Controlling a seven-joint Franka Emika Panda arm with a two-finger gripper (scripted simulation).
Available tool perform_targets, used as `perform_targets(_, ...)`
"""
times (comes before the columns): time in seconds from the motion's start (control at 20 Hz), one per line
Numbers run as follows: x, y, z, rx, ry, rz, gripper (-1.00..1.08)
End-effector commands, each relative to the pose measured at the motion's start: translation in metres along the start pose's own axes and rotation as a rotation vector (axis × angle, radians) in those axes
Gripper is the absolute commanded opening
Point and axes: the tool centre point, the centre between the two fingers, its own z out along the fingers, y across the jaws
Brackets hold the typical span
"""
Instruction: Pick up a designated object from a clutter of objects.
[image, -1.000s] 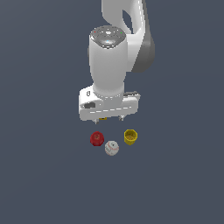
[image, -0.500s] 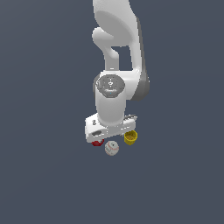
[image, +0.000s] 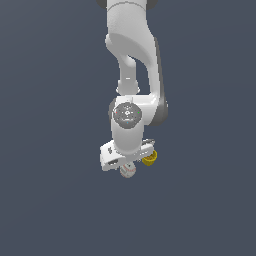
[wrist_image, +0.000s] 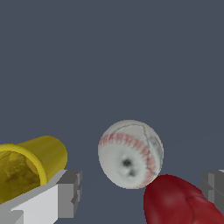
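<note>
A plain dark blue-grey floor fills both views, and the robot arm's gripper (wrist_image: 140, 192) hangs low over it with its jaws spread wide and grasping nothing. In the wrist view the baseball (wrist_image: 130, 154) lies between the fingers, the red faceted piece (wrist_image: 179, 201) touching it at its 5 o'clock and the yellow cup (wrist_image: 28, 166) at 9 o'clock beyond one finger. Closing here could pinch the red piece along with the ball, or knock the ball away

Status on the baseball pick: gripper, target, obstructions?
Gripper open, low over the clutter. Baseball between the fingers, not gripped. Red faceted piece crowds the ball on one side; yellow cup outside the other finger.
</note>
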Motion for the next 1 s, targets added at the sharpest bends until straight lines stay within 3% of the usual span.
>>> perform_targets(0.0,0.001,0.0,0.002,0.0,0.001,-0.003,1.0)
perform_targets(0.9,0.001,0.0,0.053,0.0,0.001,-0.003,1.0)
perform_targets(0.95,0.001,0.0,0.053,0.0,0.001,-0.003,-1.0)
